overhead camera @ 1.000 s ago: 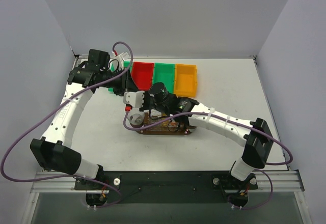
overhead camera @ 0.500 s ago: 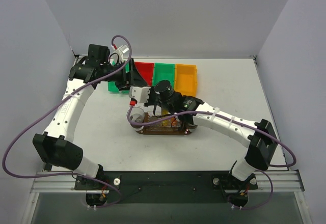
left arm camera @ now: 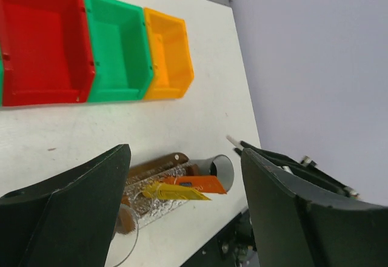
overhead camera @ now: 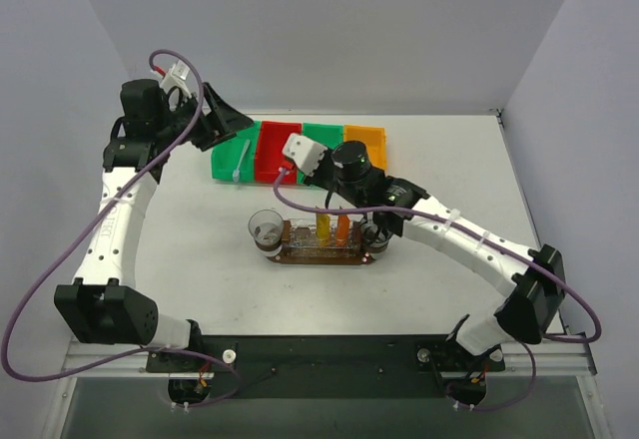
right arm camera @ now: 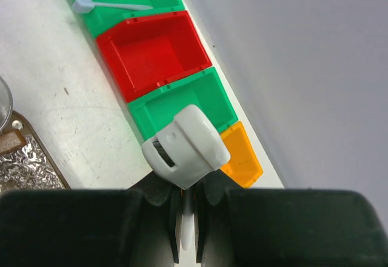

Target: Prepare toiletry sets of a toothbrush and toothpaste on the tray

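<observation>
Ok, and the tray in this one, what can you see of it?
The tray is a dark-brown, wooden-looking rectangular board with straight sides, lying flat on the white table, its long side running left to right. Crinkled silvery foil seems to cover its middle. A yellow tube and an orange tube stand side by side on it. A clear glass sits at its left end and a grey cup at its right; whether they stand on the board is unclear.
</observation>
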Controlling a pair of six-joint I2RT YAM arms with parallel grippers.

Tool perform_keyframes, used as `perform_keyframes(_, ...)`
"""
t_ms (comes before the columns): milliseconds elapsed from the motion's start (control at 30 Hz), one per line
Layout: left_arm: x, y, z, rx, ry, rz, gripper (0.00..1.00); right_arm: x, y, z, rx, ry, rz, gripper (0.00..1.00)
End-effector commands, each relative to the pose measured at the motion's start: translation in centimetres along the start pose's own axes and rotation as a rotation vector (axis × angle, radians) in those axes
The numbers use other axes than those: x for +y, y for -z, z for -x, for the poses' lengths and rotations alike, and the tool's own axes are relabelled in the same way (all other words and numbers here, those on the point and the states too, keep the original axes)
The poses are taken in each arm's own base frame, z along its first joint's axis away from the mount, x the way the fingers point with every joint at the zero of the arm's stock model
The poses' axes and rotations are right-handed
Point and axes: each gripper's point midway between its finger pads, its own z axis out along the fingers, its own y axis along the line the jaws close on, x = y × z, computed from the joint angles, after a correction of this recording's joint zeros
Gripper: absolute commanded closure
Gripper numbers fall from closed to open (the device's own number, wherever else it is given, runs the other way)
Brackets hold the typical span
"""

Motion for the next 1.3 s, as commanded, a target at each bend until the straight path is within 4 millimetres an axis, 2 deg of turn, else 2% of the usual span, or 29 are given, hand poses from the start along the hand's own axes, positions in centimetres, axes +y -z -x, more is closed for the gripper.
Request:
perform_keyframes(0, -1.3, 2.4, 2.9, -0.159, -0.122, 0.041, 0.16, -4.4, 3.5, 3.3, -0.133, -0.22, -0.08, 1.0)
perform_keyframes(100, -3.0, 2.4, 2.5, -0.151, -0.226, -0.053, 0.16, -6.1, 4.5, 3.7, -0.171, -0.342, -0.099, 1.0)
perform_keyframes(167, -5.9, 1.9, 0.9, -0.093, -0.312, -0.203, 0.16, -6.8, 5.3, 5.2, -0.232, -0.418, -0.074, 1.0)
perform_keyframes(200, -6.7, 1.6, 0.1, -0.071, -0.363, -0.25, 0.16, -7.3, 5.5, 5.5, -0.246, -0.443, -0.076, 1.0)
perform_keyframes(267, -9.5, 1.0, -2.9, 0.015, -0.441, -0.385, 0.16, -7.9, 6.5, 7.5, -0.315, -0.517, -0.038, 1.0)
perform_keyframes(400, -11.8, 0.2, -7.1, 0.142, -0.473, -0.564, 0.15, -8.9, 8.1, 10.4, -0.431, -0.639, 0.023, 1.0)
perform_keyframes(500, -12.1, -0.3, -8.7, 0.183, -0.47, -0.612, 0.15, -9.1, 8.9, 11.7, -0.483, -0.716, 0.067, 1.0)
perform_keyframes(733, -12.0, -1.7, -10.4, 0.213, -0.5, -0.607, 0.14, -9.3, 10.2, 13.2, -0.539, -0.869, 0.155, 1.0)
perform_keyframes(1033, -12.9, -3.4, -13.1, 0.255, -0.531, -0.635, 0.16, -9.9, 9.9, 12.7, -0.518, -1.053, 0.205, 1.0)
perform_keyframes(1267, -13.2, -3.9, -14.1, 0.282, -0.529, -0.648, 0.35, -9.5, 9.0, 12.1, -0.45, -1.115, 0.241, 1.0)
